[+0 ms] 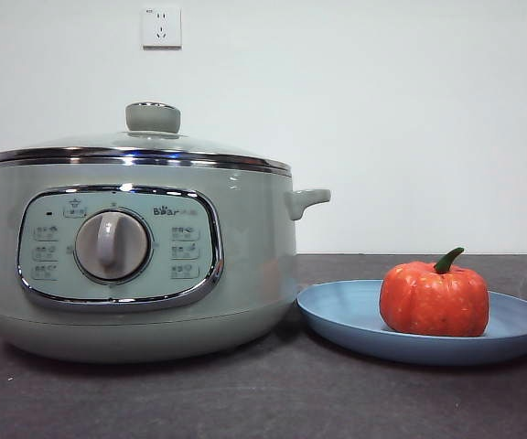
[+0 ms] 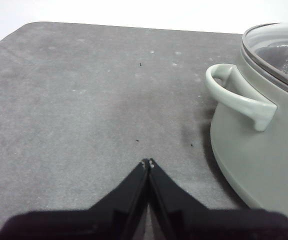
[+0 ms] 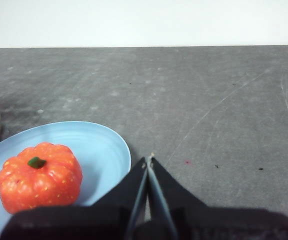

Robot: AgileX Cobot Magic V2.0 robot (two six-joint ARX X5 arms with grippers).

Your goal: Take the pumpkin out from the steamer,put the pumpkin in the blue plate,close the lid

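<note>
The orange-red pumpkin (image 1: 435, 298) with its green stem sits upright in the blue plate (image 1: 346, 315), to the right of the steamer (image 1: 245, 265). The glass lid (image 1: 154, 146) with its pale green knob rests shut on the steamer. In the right wrist view, my right gripper (image 3: 148, 161) is shut and empty above the table beside the blue plate (image 3: 104, 150), apart from the pumpkin (image 3: 40, 177). In the left wrist view, my left gripper (image 2: 148, 163) is shut and empty over bare table beside the steamer (image 2: 264, 150), near its side handle (image 2: 234, 95). Neither gripper shows in the front view.
The dark grey table (image 1: 273, 402) carries only the steamer and the plate. A white wall with two sockets (image 1: 161, 27) stands behind. The table's far edge (image 2: 109, 25) shows in the left wrist view.
</note>
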